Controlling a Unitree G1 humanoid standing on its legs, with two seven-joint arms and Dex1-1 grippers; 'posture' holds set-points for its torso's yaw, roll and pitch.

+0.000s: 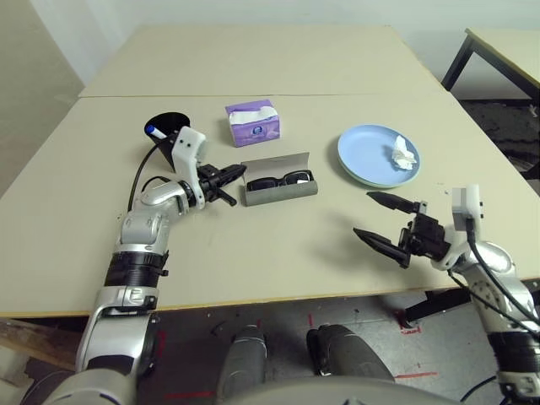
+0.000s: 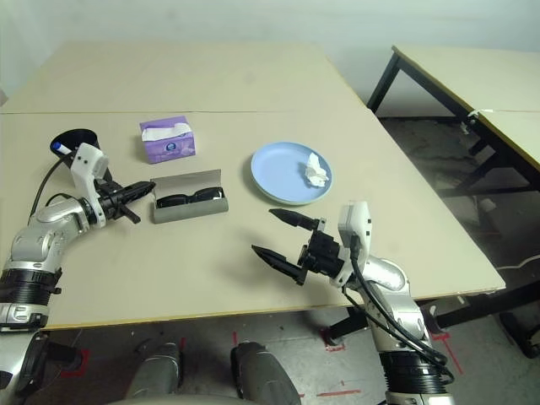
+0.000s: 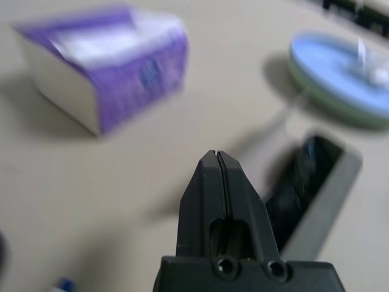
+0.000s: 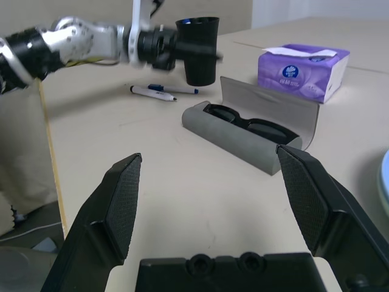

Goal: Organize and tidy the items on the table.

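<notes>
The grey glasses case [image 1: 280, 192] lies open mid-table with its lid up and the black sunglasses [image 1: 279, 179] inside. My left gripper [image 1: 240, 174] is shut on nothing, its tips just off the case's left end. At the right a light-blue plate [image 1: 363, 156] holds a crumpled white tissue [image 1: 403, 155]. The left wrist view shows a pale-green plate [image 3: 340, 114] under it. My right gripper [image 1: 363, 213] hovers open near the front edge, in front of the plate. A white marker [image 4: 163, 91] lies on the table [image 1: 278, 253] beside the black cup.
A purple tissue box [image 1: 252, 122] stands behind the case. The black cup [image 1: 167, 133] behind my left wrist holds a blue-capped marker [image 1: 154, 130]. A seam [image 1: 337, 94] crosses the far tabletop. A smaller table [image 1: 506, 42] with black legs stands off to the right.
</notes>
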